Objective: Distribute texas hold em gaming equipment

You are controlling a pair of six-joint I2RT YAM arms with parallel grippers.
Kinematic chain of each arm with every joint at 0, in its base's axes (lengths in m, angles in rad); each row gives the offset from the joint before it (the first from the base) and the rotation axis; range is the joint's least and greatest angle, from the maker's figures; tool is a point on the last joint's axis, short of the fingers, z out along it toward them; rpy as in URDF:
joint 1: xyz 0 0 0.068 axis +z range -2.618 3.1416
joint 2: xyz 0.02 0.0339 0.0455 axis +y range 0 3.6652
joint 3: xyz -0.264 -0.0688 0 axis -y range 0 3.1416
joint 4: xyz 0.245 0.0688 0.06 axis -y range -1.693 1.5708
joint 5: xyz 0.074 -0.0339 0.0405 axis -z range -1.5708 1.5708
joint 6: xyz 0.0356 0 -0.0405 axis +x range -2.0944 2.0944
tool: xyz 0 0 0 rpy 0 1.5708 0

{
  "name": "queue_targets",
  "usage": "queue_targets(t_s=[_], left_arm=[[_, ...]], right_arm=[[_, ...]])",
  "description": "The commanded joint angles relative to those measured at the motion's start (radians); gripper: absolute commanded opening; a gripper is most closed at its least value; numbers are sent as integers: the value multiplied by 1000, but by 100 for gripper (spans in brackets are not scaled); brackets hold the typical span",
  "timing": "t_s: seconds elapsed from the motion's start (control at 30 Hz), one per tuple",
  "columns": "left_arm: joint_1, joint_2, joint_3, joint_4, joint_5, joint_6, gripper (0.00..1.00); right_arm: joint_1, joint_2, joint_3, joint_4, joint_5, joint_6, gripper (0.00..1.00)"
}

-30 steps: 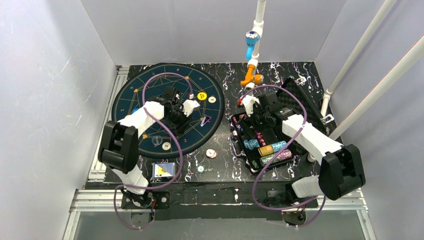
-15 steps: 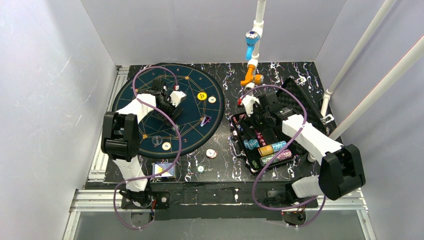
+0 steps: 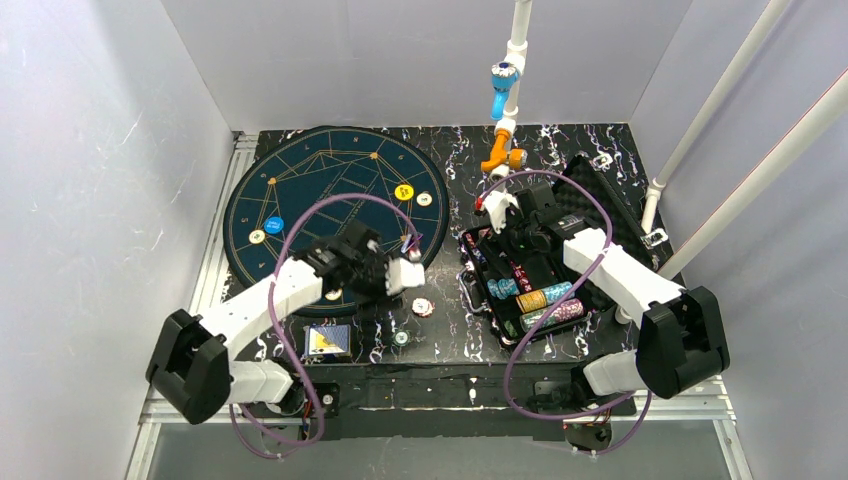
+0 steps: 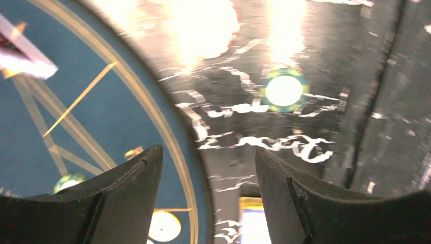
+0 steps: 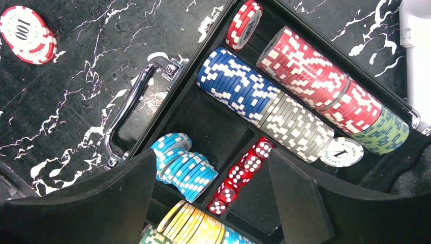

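**Poker chips and cards:** partly dealt out.
- Blue round disc (image 3: 275, 223) and pale round disc (image 3: 257, 237): on the left part of the dark-blue round mat with gold lines (image 3: 330, 170). In plain sight now, hidden under the left arm half a second ago.
- Yellow disc (image 3: 404, 192), white disc (image 3: 424, 199) and one small card (image 3: 410, 240): on the mat's right part, same places as before.
- Red-and-white chip (image 3: 422, 307) and green-edged pale chip (image 4: 283, 90): off the mat, on the bare table.
- Remaining stacks and red dice (image 5: 244, 170): racked in the black foam-lined case (image 5: 213, 129).

**Left gripper** (image 3: 405, 275): swung within the last second from the mat's middle to its near-right rim. Fingers spread, nothing between them. Probably one delivery done and the next pick-up pending among the loose chips.

**Right gripper** (image 5: 212, 157): spread, empty, unmoved above the case's chip rows.

**Surface:** black marbled tabletop with white veins (image 3: 450, 160).

**Room:** pale grey walls, white pipes, blue-and-orange pipe fitting (image 3: 503, 100) at the back.
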Motion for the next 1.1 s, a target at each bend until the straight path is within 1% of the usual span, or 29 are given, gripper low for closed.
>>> queue_targets(t_s=[0.0, 0.07, 0.33, 0.63, 0.83, 0.93, 1.07], left_arm=[[-189, -33, -93, -51, -91, 47, 66], [-247, -11, -94, -51, -113, 26, 65], [-389, 91, -92, -22, -179, -15, 67], [-443, 190, -40, 41, -194, -69, 65], [-449, 247, -37, 67, -207, -68, 64], [-449, 263, -53, 74, -214, -60, 61], [-449, 263, -81, 74, -212, -49, 52]], right_arm=[[-4, 4, 8, 30, 6, 4, 89], [-4, 8, 9, 29, 11, 4, 89], [-6, 3, 4, 32, 16, 2, 89], [-10, 4, 6, 28, 8, 2, 89], [-11, 0, 5, 27, 4, 2, 88], [-11, -4, 5, 27, 5, 2, 88], [-11, -6, 5, 27, 3, 2, 88]])
